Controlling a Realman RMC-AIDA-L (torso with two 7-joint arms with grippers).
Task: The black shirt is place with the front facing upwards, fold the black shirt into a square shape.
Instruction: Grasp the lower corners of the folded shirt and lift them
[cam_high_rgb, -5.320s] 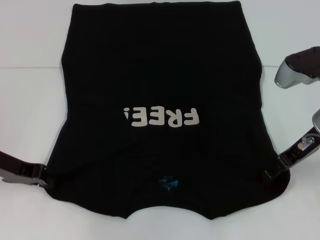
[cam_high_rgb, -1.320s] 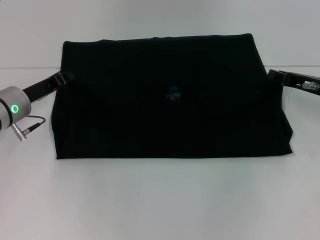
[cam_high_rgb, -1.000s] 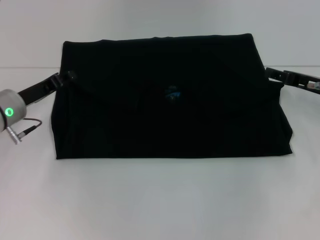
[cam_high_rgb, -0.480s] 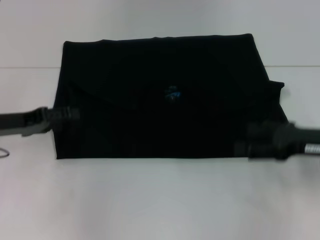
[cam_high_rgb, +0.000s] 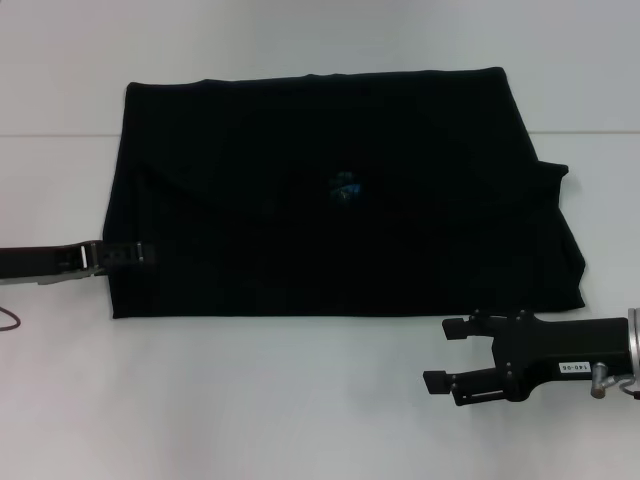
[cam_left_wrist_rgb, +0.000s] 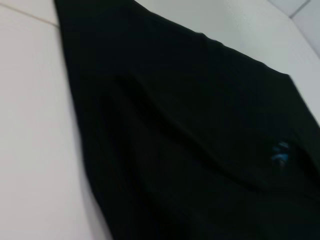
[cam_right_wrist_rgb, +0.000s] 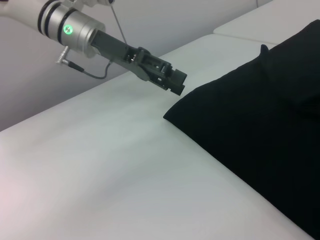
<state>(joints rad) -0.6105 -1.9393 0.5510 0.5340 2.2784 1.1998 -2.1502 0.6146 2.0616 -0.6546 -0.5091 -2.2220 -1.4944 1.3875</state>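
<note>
1. Lying folded once across the white table, the black shirt is forming a wide rectangle; its long axis is running from your left side to your right, so you are looking at a shape that likely needs a side-to-side fold to become square.
2. Reaching in low from the left, the left gripper is sitting right at the shirt's left edge, near the front corner, with its tip hovering above the cloth. It is not pinching fabric, but you cannot tell from these views whether its fingers are parted.
3. Hovering just off the shirt's front right corner, the right gripper is pointing toward your left with its fingers spread apart and nothing between them. The cloth is lying beyond and mostly to the left of it.
4. Judging by position, the left gripper is nearer to a usable edge.
5. Showing a soft, matte weave, the shirt is resting flat with a curved seam ridge across the upper layer, a small blue label near the middle and one sleeve corner poking out on the right.
</note>
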